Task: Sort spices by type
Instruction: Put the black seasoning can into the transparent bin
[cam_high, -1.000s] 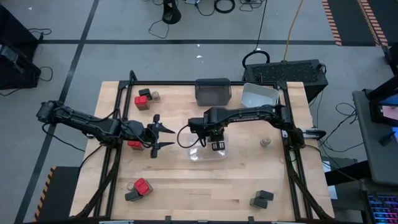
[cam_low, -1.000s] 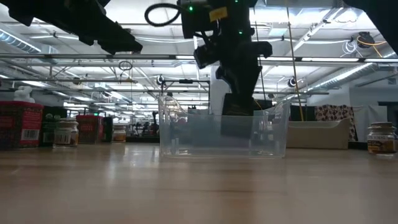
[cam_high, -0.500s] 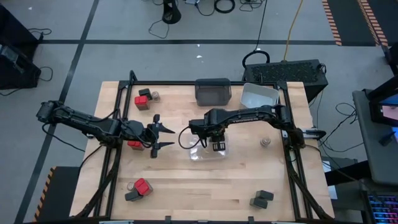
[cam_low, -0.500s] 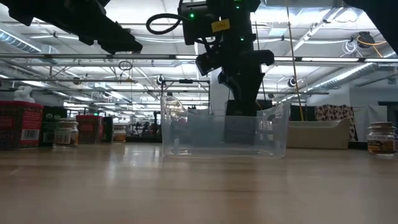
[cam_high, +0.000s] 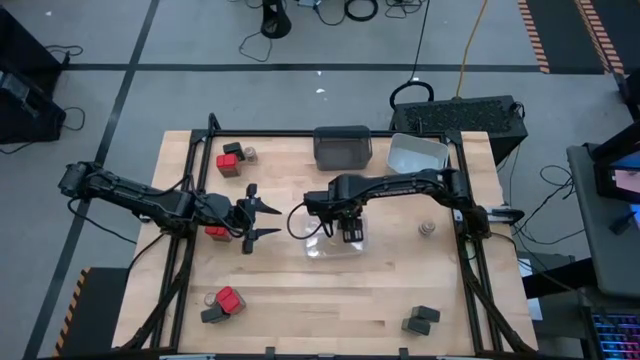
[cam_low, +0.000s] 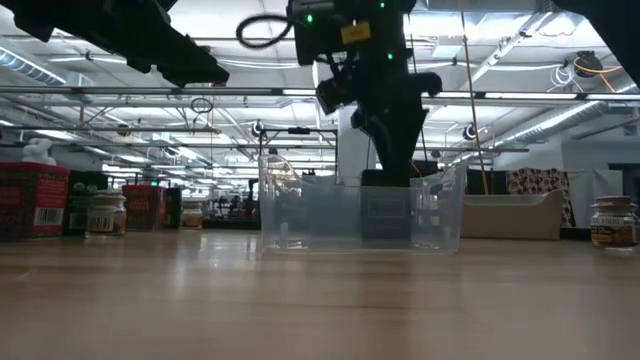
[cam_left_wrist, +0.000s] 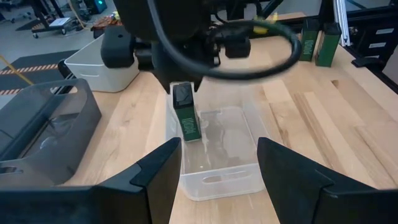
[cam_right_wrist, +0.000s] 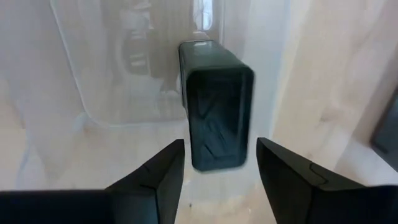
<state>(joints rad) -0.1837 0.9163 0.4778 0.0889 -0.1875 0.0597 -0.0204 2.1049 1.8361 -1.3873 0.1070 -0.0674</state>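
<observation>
Dark spice box (cam_right_wrist: 216, 102) upright in clear bin (cam_left_wrist: 217, 180), right end effector (cam_right_wrist: 219, 165) open above

Dark boxy spice tin (cam_left_wrist: 185, 112) upright inside clear plastic bin (cam_left_wrist: 231, 174). Other spices: red-topped boxes (cam_high: 228, 161), dark boxes (cam_high: 421, 320), tan-lidded jar (cam_high: 426, 230) scattered on tabletop.

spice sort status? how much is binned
Done: one dark spice box stands upright in the clear bin; nothing else shows in it. In hand: nothing; the right gripper sits open just above that box, and the left gripper waits open beside the bin. Left: the red box and others scattered on the table.
</observation>
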